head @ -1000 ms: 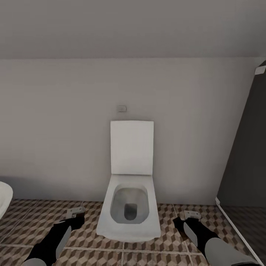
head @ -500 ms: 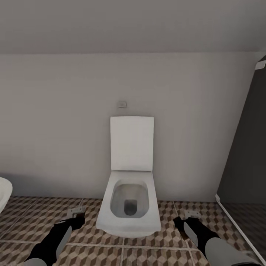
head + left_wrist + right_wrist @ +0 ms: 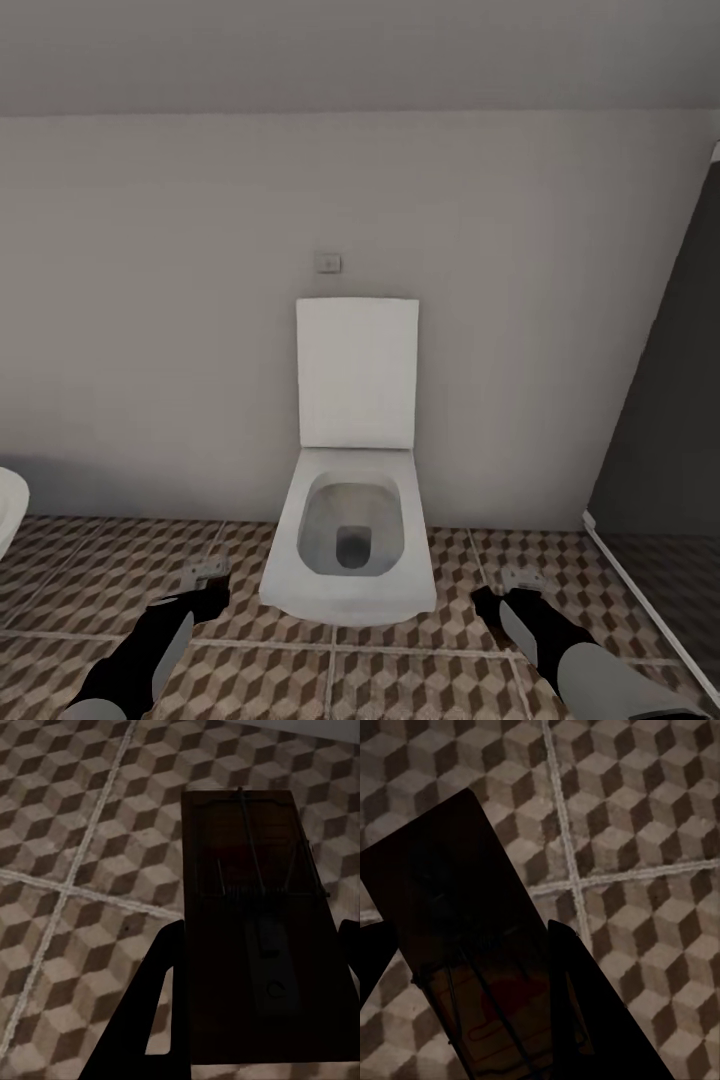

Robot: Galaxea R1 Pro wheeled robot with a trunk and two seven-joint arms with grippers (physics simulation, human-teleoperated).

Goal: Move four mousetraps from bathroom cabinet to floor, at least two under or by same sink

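Observation:
Each of my grippers carries one of the mousetraps over the bathroom floor (image 3: 330, 680), tiled in a brown and beige cube pattern. In the left wrist view a dark wooden mousetrap (image 3: 247, 870) with wire parts lies between the fingers of my left gripper (image 3: 262, 930), which is shut on it. The right wrist view has a second mousetrap (image 3: 450, 892) clamped in my right gripper (image 3: 469, 926). In the head view my left gripper (image 3: 205, 575) hangs low left of the toilet and my right gripper (image 3: 520, 580) low to its right. The cabinet is out of view.
A white square-edged toilet (image 3: 350, 540) with its lid up stands against the pale wall straight ahead, between my two arms. A dark glass panel (image 3: 670, 420) with a white floor rail closes the right side. A white rounded rim (image 3: 8, 505) pokes in at the left edge.
The whole picture has shifted: the toilet and the wall line sit higher in the frame, so the camera has moved. Both arms keep their places and their hold.

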